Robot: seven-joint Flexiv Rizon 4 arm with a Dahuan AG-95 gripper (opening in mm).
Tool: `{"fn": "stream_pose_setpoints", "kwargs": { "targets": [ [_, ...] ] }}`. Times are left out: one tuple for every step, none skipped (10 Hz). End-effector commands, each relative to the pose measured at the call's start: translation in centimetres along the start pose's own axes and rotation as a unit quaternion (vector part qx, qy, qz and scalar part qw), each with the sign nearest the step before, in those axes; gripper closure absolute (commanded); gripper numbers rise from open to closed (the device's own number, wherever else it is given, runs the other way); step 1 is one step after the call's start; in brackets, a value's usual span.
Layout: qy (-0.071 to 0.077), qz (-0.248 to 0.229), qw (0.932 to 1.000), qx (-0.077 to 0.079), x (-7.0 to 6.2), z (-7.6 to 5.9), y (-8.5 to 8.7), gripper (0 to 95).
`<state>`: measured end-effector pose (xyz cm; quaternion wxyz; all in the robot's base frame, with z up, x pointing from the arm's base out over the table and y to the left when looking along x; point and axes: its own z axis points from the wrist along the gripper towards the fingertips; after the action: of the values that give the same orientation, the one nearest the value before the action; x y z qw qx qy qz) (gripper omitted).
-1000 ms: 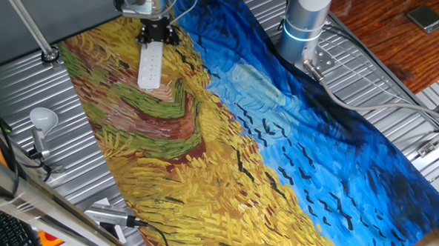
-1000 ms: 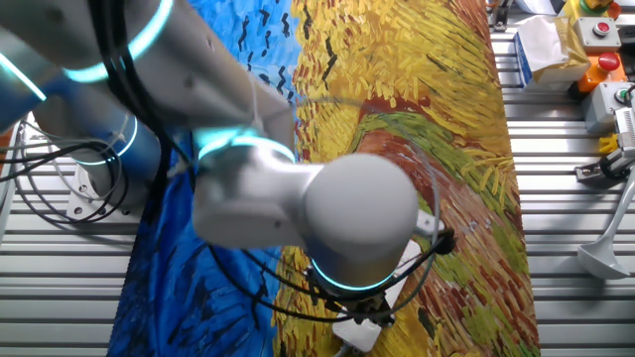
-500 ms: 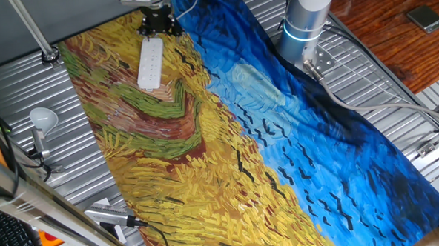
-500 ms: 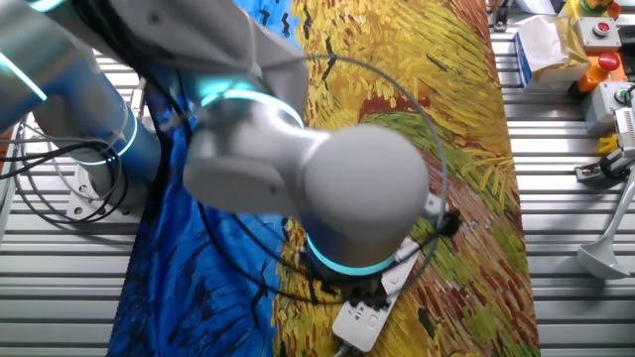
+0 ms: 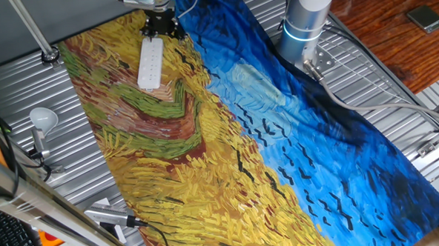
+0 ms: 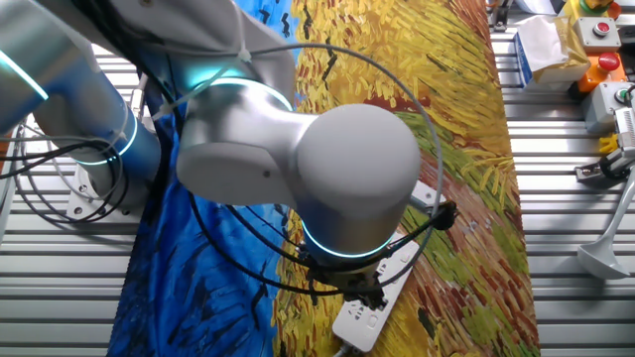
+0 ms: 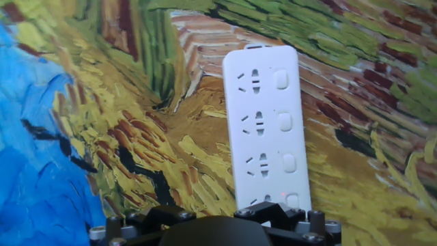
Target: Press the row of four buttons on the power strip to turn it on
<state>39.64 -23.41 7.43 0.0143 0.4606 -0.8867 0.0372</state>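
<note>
The power strip [image 5: 150, 64] is a slim white bar lying on the yellow part of a painted cloth, left of centre in one fixed view. My gripper [image 5: 161, 27] hangs at its far end, just above it. Its fingertips are not shown clearly, so its state is unreadable. In the hand view the power strip [image 7: 266, 123] runs up the frame, with the four buttons [image 7: 285, 121] in a line down its right side. The nearest button sits at the edge of the hand's black body [image 7: 212, 229]. In the other fixed view the arm covers part of the power strip [image 6: 365, 312].
The painted cloth [image 5: 206, 153] covers the slatted metal table. A white ladle lies left of the cloth. The arm's base [image 5: 304, 23] stands at the back right. Boxes with red buttons [image 6: 595, 30] are at one corner.
The gripper, which covered the strip's far end a second ago, has lifted off it and shifted slightly right. The strip has stayed put.
</note>
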Motion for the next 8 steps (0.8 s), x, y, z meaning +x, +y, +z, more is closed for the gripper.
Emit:
{"fn": "stream_pose_setpoints", "kwargs": {
  "targets": [
    [-0.009, -0.039, 0.9992, -0.002, -0.5, 0.2, -0.9, 0.0],
    [-0.01, -0.049, 0.9988, -0.003, -0.9, 0.4, -1.6, 0.0],
    [-0.01, -0.056, 0.9984, -0.003, -1.2, 0.7, -2.1, 0.0],
    [-0.015, -0.062, 0.9979, -0.004, -2.0, 1.1, -2.8, 0.0],
    [-0.016, -0.064, 0.9978, -0.002, -2.6, 1.6, -3.1, 0.0],
    [-0.018, -0.065, 0.9977, -0.002, -3.1, 2.1, -3.3, 0.0],
    [-0.019, -0.065, 0.9977, 0.0, -3.5, 2.6, -3.3, 0.0],
    [-0.02, -0.065, 0.9977, 0.0, -3.7, 3.2, -3.2, 0.0]
  ]
}}
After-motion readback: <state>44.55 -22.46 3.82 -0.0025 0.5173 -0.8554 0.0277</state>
